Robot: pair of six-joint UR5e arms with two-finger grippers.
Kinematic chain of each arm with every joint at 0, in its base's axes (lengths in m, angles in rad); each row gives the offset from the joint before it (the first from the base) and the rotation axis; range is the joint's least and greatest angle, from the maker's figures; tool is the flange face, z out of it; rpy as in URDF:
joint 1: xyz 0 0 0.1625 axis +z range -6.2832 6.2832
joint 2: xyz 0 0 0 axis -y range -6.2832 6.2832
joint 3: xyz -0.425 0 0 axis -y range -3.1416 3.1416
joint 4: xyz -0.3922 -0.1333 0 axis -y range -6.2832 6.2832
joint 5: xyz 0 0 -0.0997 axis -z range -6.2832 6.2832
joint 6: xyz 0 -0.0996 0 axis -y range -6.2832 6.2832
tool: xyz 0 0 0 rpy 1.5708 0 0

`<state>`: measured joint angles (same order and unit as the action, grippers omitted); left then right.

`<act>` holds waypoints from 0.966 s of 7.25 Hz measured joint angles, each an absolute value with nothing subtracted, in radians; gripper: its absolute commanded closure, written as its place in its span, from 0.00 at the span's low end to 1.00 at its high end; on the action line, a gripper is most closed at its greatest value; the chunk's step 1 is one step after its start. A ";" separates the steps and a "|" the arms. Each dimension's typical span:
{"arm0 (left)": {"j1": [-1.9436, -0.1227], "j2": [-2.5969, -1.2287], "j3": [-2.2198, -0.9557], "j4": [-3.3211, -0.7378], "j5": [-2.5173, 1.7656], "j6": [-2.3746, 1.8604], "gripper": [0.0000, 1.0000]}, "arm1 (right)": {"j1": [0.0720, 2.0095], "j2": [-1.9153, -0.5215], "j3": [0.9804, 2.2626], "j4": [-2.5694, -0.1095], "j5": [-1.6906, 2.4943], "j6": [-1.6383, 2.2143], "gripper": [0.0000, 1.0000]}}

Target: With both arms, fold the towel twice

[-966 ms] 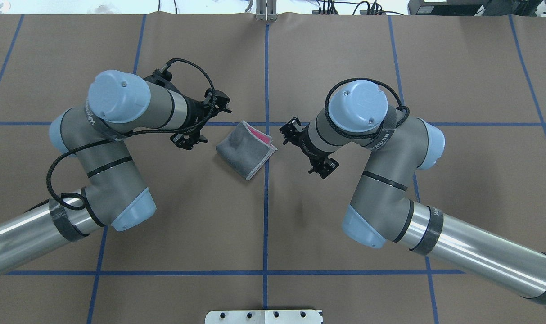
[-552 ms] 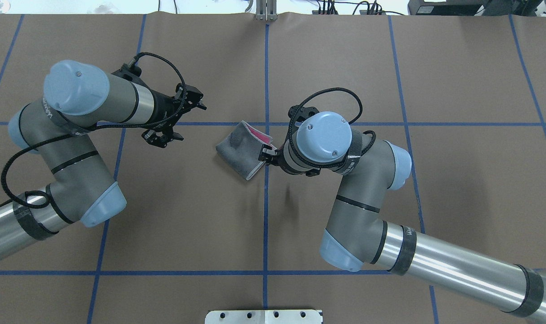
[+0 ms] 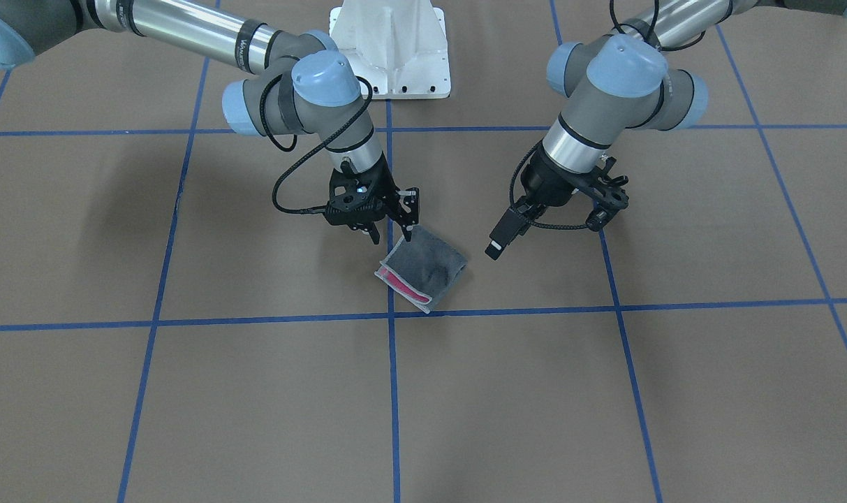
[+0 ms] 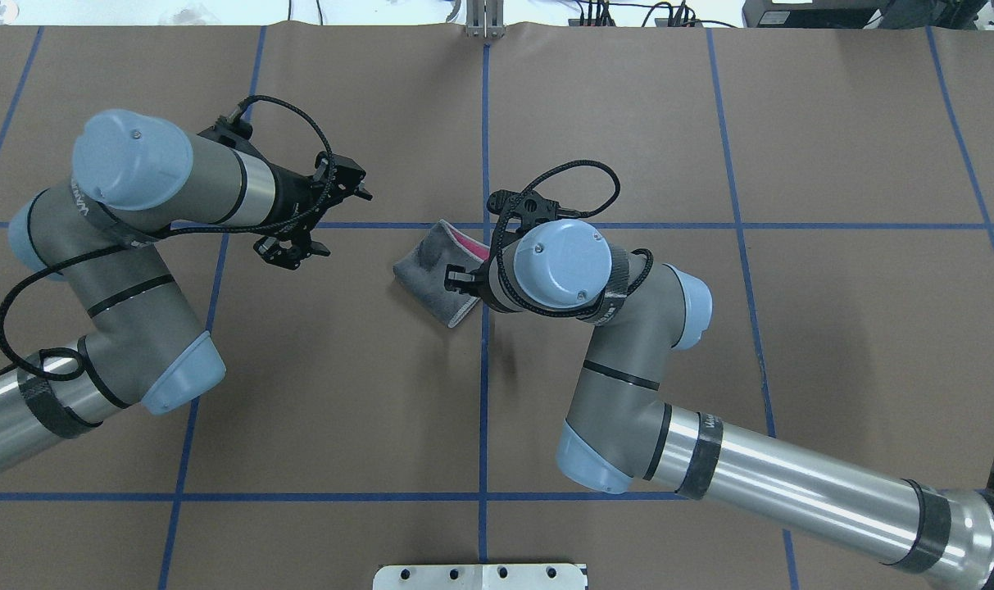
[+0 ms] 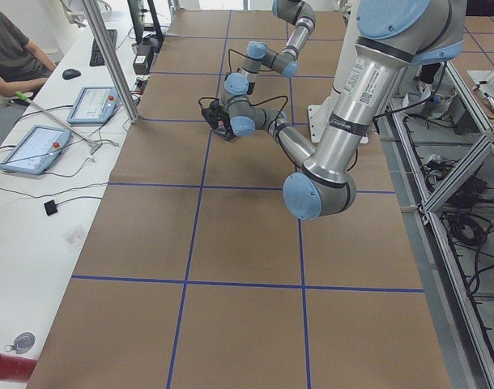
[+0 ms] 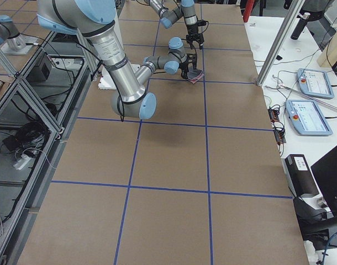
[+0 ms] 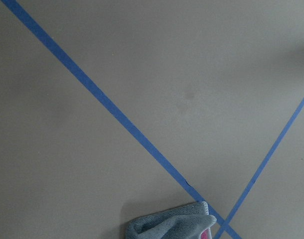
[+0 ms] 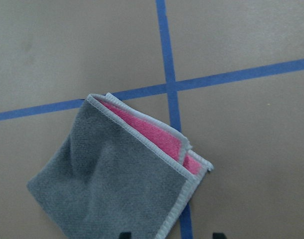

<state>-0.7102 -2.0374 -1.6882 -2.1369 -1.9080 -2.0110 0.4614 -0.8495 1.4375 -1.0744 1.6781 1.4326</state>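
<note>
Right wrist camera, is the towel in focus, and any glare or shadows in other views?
Right wrist view: the towel is sharp, weave visible. Overhead view: bright glare streaks on the right arm. Front-facing view: soft, faint shadows on the table.

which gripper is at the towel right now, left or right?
The right gripper: it is open, with its fingers still a little above the edge of the folded towel. The left gripper hangs off to the side, clear of the cloth.
</note>
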 measured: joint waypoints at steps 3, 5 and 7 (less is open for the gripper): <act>-0.710 -2.039 -1.688 -2.137 -1.906 -2.011 0.00 | 0.483 -0.843 1.393 -1.011 1.678 1.436 0.48; -0.707 -2.039 -1.685 -2.137 -1.905 -2.011 0.00 | 0.500 -0.843 1.388 -1.011 1.678 1.430 0.48; -0.705 -2.039 -1.682 -2.137 -1.904 -2.011 0.00 | 0.502 -0.843 1.373 -1.012 1.679 1.426 0.49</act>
